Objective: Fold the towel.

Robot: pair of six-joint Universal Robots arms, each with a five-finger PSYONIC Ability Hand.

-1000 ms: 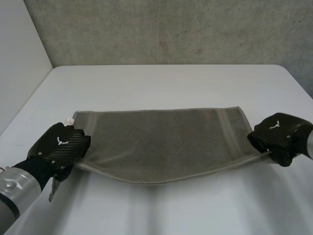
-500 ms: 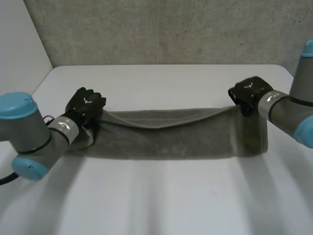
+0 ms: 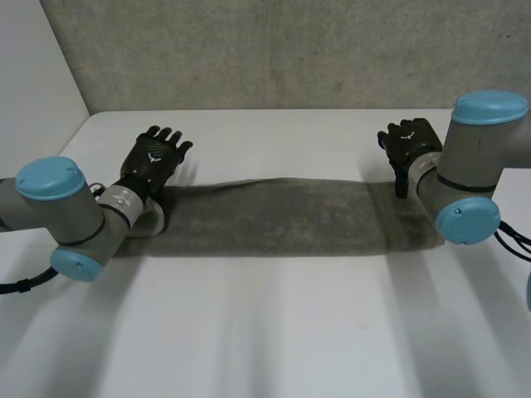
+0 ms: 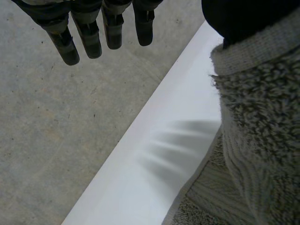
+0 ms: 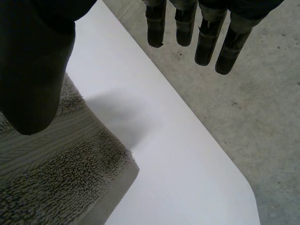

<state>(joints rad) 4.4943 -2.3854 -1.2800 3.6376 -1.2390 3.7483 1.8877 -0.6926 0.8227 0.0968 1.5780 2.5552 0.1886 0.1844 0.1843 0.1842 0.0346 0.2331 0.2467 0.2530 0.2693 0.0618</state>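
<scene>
The grey-olive towel [image 3: 282, 217] lies folded into a long narrow strip across the white table [image 3: 265, 332]. My left hand [image 3: 153, 162] hovers at the strip's far left corner with its fingers [image 4: 89, 37] straight and spread, holding nothing. In the left wrist view the towel's end [image 4: 253, 140] rises close beside the thumb. My right hand [image 3: 411, 145] is at the far right corner, fingers [image 5: 206, 42] straight and apart from the thumb [image 5: 33, 70]. The towel's corner [image 5: 61, 178] lies flat on the table under that palm, free of the hand.
Grey concrete floor shows beyond the table's far edge. A pale wall [image 3: 33, 99] borders the left side. Concrete floor [image 4: 56, 140] lies beyond the table edge. Both forearms lie over the towel's ends.
Both hands carried the towel's near edge over to its far edge, folding it in half lengthwise. They then let go, and their fingers went from curled on the cloth to straight.
</scene>
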